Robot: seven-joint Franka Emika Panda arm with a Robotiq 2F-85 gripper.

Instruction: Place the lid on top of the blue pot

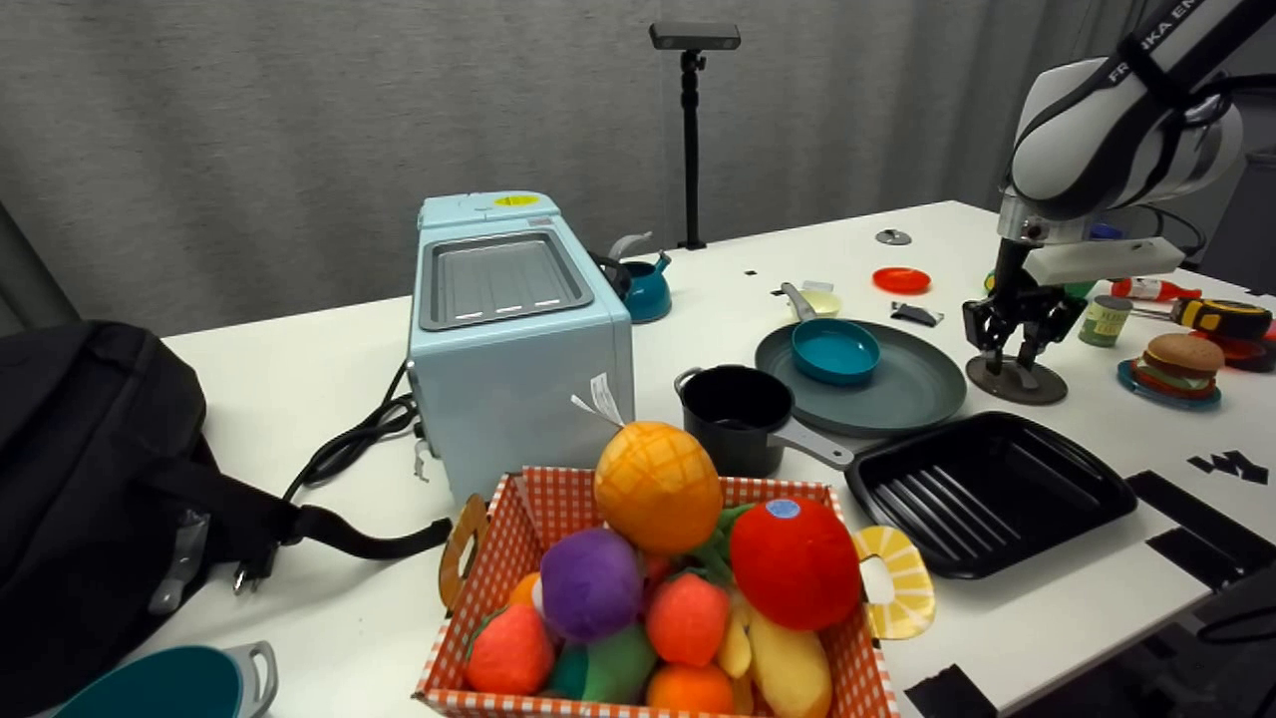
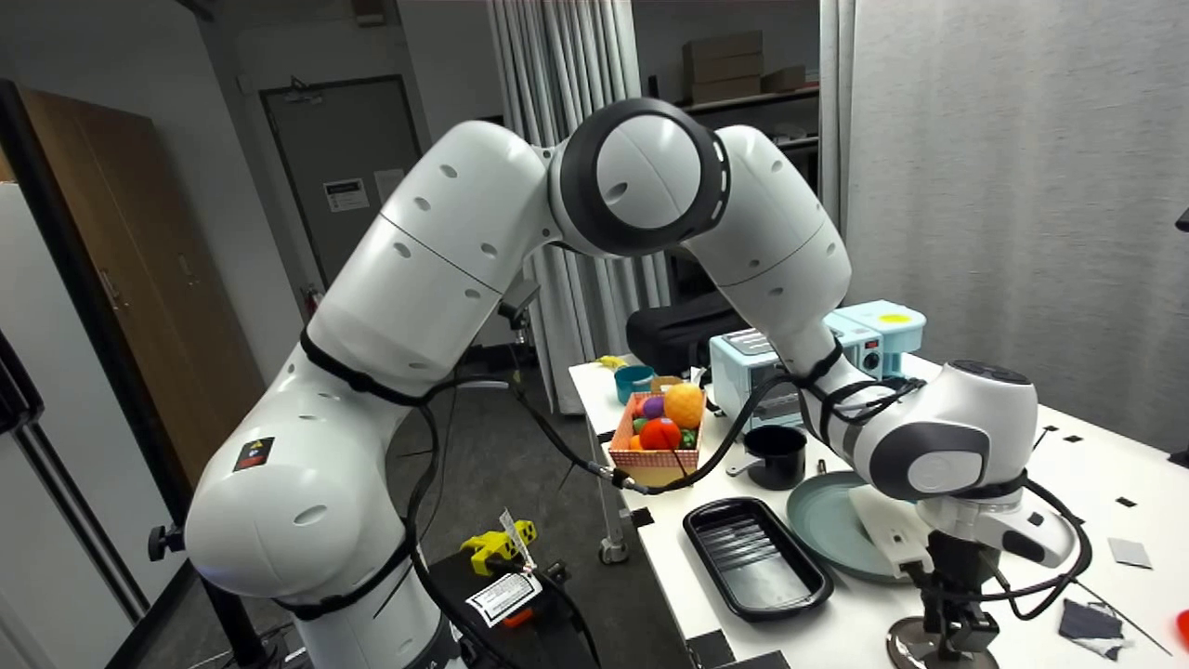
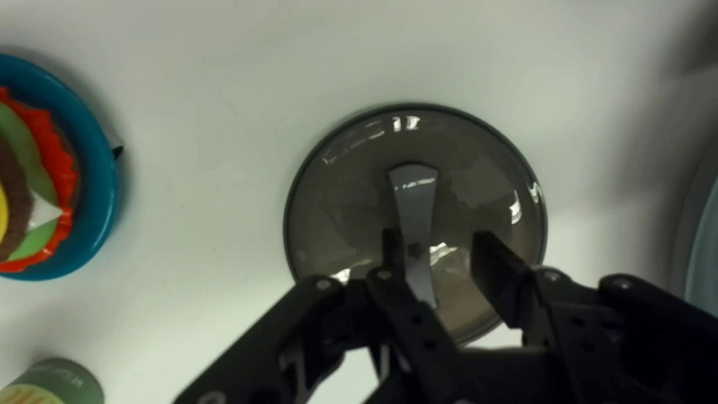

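The lid is a flat round grey-brown disc with a grey strip handle, lying on the white table. It also shows in an exterior view and in the wrist view. My gripper is open over it, pointing down, also visible in both exterior views. Its fingers stand on either side of the handle; the left finger is close to the handle, the right one is apart from it. I cannot tell if the left finger touches. The shallow teal-blue pot sits on the large dark platter, handle pointing back.
A black grill tray and black pot stand beside the platter. A toy burger on a blue plate and a can are near the lid. A fruit basket and light-blue oven stand farther off.
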